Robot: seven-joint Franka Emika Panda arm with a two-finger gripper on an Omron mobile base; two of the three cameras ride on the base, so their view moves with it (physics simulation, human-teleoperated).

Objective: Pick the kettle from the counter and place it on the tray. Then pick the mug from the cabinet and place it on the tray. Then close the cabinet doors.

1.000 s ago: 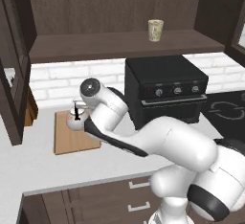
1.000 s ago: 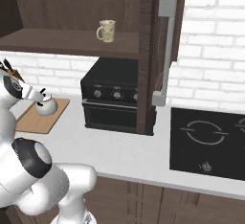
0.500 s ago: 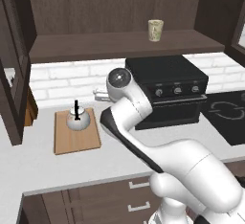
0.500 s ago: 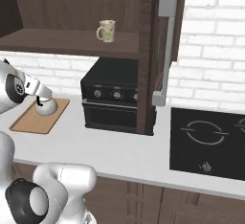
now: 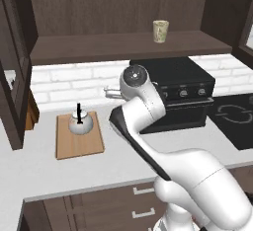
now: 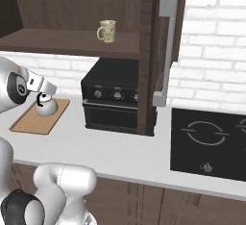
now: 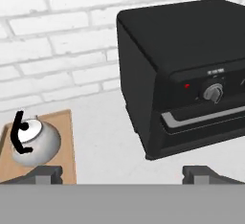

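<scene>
Pale tabletop [image 5: 44, 168] carrying tray [image 5: 79, 143] with kettle [image 5: 80, 122] on it; mug [image 5: 160, 30] on cabinet [image 5: 123, 45] shelf at 12 o'clock; fingers [image 7: 45, 174] spread wide, empty.

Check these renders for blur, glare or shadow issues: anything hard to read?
Left base view: even flat light, the kettle sharp on the tray. Right base view: the mug small, its pattern indistinct. Hand view: soft and coarse, a pale highlight on the kettle, faint shadow under the black oven.

No readable text — oven [image 7: 191, 74] markings perhaps blurred.
</scene>
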